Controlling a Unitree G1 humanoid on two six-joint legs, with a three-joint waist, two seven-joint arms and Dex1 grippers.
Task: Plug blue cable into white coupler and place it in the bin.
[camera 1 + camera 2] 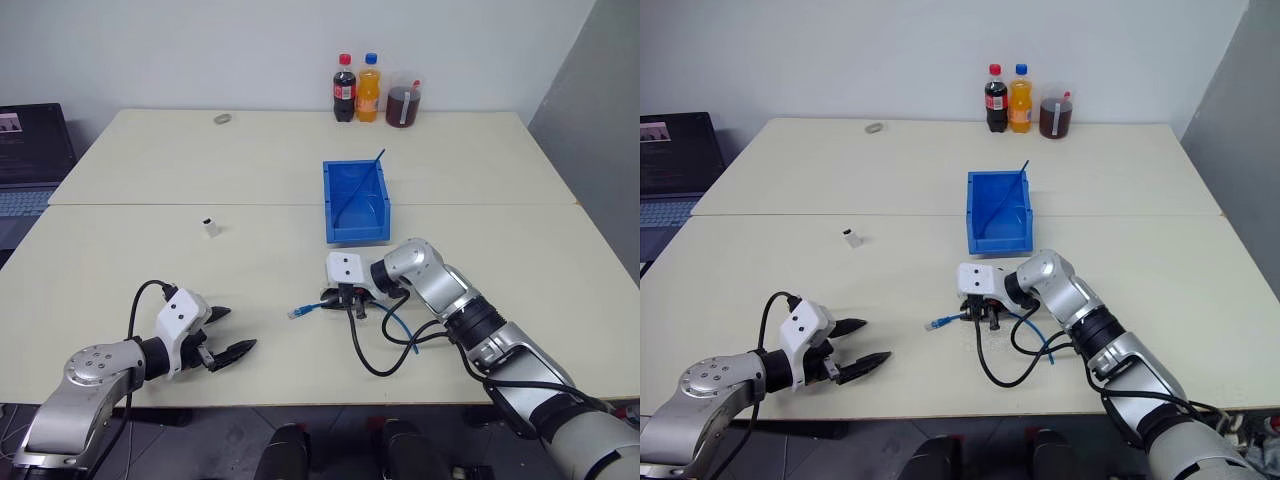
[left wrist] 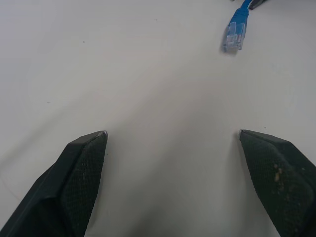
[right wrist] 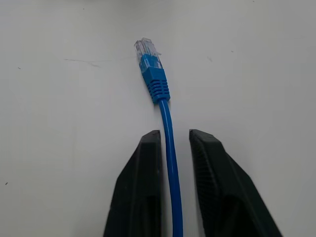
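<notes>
Left eye view: one blue cable (image 1: 306,309), one white coupler (image 1: 210,227), both grippers apart

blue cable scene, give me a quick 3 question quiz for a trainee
1. True or false: the blue cable runs between the fingers of the right gripper.
2. Where does the white coupler stand? A) inside the bin B) on the table, apart from both grippers C) in the left gripper
3. Fill in: the left gripper's jaws stand wide ____ over bare table.

Key
1. True; the cable passes through the narrow gap, its clear plug lying on the table ahead.
2. B
3. open
</notes>
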